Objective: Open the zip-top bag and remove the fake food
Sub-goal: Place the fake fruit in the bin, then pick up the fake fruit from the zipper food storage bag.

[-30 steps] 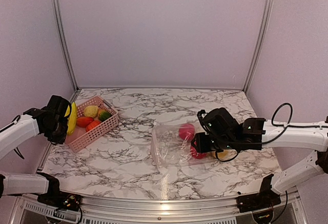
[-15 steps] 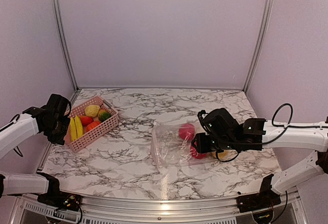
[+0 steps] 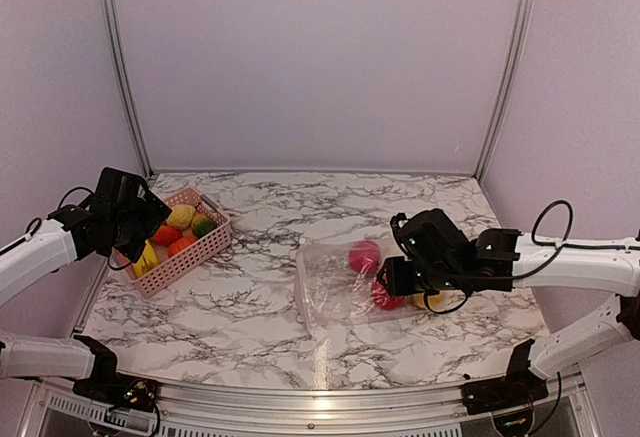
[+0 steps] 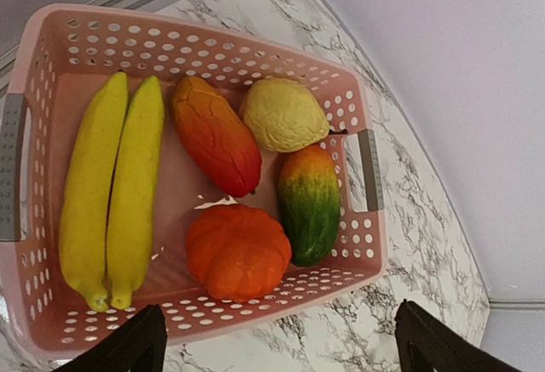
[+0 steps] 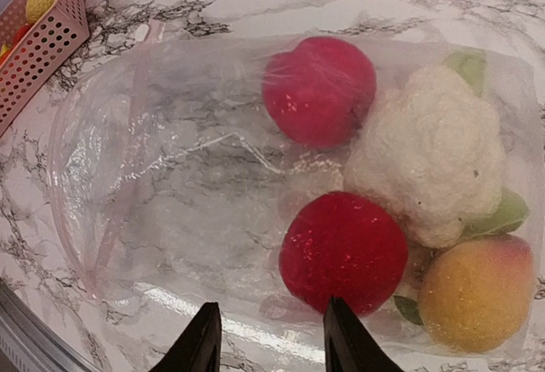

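The zip-top bag (image 5: 170,176) lies flat on the tabletop (image 3: 250,327) right of centre, nearer the near edge, with red, white and yellow fake food (image 5: 341,253) inside. The right arm's jaws hang over it, narrowly parted and empty. The left arm's jaws gape wide, empty, above the pink basket (image 4: 213,44) by the left edge.

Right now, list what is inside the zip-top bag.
The zip-top bag holds one red ball, a second red ball, a white cauliflower and a yellow-orange peach. Whatever lies under the cauliflower is covered.
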Controlling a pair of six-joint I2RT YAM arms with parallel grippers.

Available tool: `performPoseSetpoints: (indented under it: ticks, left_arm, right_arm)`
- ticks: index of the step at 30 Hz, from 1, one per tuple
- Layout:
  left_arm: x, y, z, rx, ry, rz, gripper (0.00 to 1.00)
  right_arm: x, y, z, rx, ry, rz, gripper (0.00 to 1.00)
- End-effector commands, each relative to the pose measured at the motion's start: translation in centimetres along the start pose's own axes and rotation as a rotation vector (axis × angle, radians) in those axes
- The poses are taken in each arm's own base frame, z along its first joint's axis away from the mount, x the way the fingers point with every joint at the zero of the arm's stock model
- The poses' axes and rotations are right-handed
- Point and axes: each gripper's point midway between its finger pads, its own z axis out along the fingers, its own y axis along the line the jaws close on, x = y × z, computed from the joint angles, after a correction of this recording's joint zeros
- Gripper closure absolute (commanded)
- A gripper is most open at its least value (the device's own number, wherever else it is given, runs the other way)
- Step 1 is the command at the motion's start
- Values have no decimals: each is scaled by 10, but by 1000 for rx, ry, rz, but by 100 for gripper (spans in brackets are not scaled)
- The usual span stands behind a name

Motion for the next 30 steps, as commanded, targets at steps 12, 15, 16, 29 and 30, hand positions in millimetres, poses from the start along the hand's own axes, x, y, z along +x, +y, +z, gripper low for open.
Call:
performPoseSetpoints:
  ticks: [12,15,16,29,30]
  left_arm:
    - [180,-86,17,254,385,445,4]
    - [219,-94,18,281,471,500,4]
    - [231,-95,18,283,496,517,5]
    - [337,-123,8,388,709,582,18]
    - [342,-123,8,391,720,583,20]
  right_arm:
    - [-18,-27,-13,57,-37,49,59]
    - [-17,-29,-13,61,-36,58,60]
    - [-16,-30,-12,63,-33,58,60]
    - [-1,-36,-2,67,5,83,64]
    - [0,-36,-1,66,6,87,64]
